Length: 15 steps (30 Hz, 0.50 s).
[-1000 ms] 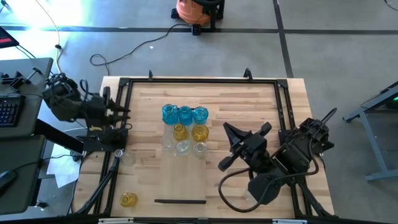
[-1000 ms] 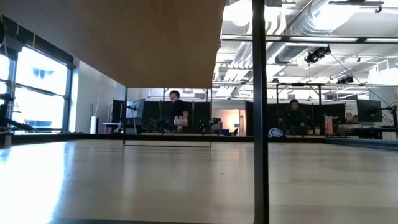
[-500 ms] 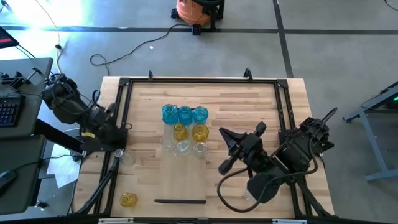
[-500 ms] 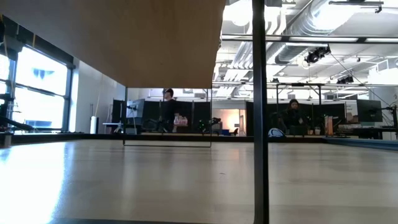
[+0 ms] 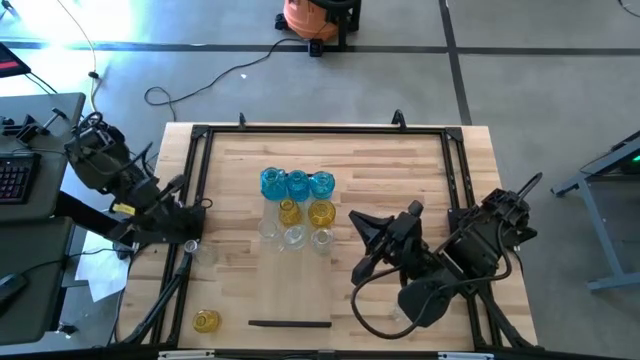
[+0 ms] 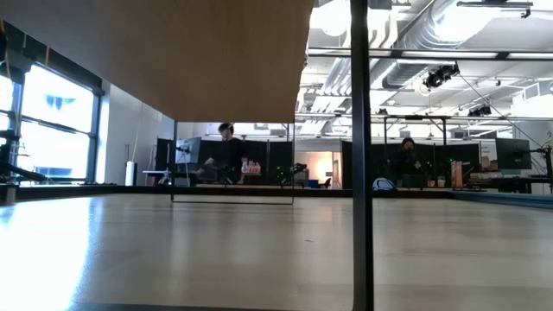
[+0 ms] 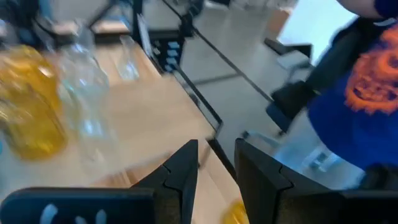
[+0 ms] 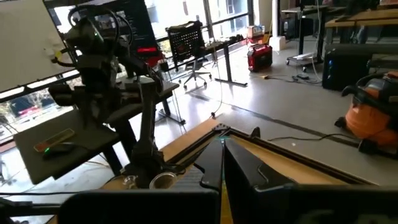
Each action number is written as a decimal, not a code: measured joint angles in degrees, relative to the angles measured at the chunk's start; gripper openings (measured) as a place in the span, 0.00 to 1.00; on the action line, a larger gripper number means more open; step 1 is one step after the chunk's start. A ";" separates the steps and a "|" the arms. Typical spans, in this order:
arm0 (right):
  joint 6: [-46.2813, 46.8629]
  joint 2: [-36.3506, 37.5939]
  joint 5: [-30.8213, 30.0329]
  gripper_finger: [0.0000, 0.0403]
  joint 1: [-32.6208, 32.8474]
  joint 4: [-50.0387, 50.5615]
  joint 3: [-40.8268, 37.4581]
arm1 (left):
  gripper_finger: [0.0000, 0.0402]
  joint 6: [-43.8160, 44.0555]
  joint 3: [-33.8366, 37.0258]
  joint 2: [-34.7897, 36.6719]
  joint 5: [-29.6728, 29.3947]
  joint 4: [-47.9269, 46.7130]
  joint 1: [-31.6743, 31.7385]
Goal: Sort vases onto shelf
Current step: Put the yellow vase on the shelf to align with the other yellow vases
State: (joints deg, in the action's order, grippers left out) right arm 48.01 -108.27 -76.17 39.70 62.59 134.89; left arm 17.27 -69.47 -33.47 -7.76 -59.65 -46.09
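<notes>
Vases [image 5: 296, 208] stand bunched on the raised shelf over the middle of the table [image 5: 400, 160]: three blue in a row, two yellow just beside them, and three clear ones on the near side, all close together or touching. One lone yellow vase [image 5: 206, 320] sits well apart by the front left corner, near a thin dark strip [image 5: 290, 323].

You look to be between picks. The left gripper [image 7: 217, 171] hangs over the table's left edge with its fingers parted and nothing between them. The right gripper [image 5: 358, 218] is closed and empty, pointing at the cluster from its right.

The pale wood panel [image 6: 155, 52] across the top of the low view is likely the shelf. From above it shows as the pale panel under the cluster, running toward the dark strip.

Next, choose one vase and line up on its neck or body. The outer clear ones or the lone yellow one seem the easiest to reach. In the cluster, the neighbours leave little room for the fingers, so a wide approach risks knocking glass over.

A person in a blue shirt [image 7: 367, 68] is close beyond the front edge, and an orange vacuum [image 5: 315, 18] sits on the floor behind the table.
</notes>
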 joint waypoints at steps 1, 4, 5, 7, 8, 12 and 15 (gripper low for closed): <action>0.17 0.00 0.32 0.00 0.00 -0.34 0.00 | 0.24 -0.63 0.00 -0.05 -1.24 0.86 0.00; 1.14 0.00 3.57 0.00 0.00 -0.76 0.00 | 0.23 -0.53 0.00 -0.63 -3.44 4.19 0.00; 0.96 -0.01 4.40 0.00 0.00 -0.75 0.00 | 0.24 -0.50 0.00 -0.90 -4.65 4.97 0.00; -0.07 -0.04 4.82 0.00 0.00 -0.73 0.00 | 0.24 -0.48 0.00 -1.52 -7.47 6.19 0.00; -0.01 -0.04 4.86 0.00 0.00 -0.75 0.00 | 0.24 -0.43 0.00 -1.85 -8.97 6.63 0.00; 3.05 -0.04 7.40 0.00 0.00 -0.74 0.00 | 0.24 0.60 0.00 -3.80 -12.80 7.14 0.00; 2.95 -0.04 10.43 0.00 0.07 -0.73 0.00 | 0.24 1.43 -0.03 -6.41 -10.62 6.96 -0.25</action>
State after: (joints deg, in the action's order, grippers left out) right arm 50.96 -108.31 -65.74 39.77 61.87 134.89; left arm 18.71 -69.50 -39.87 -18.38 -52.69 -46.34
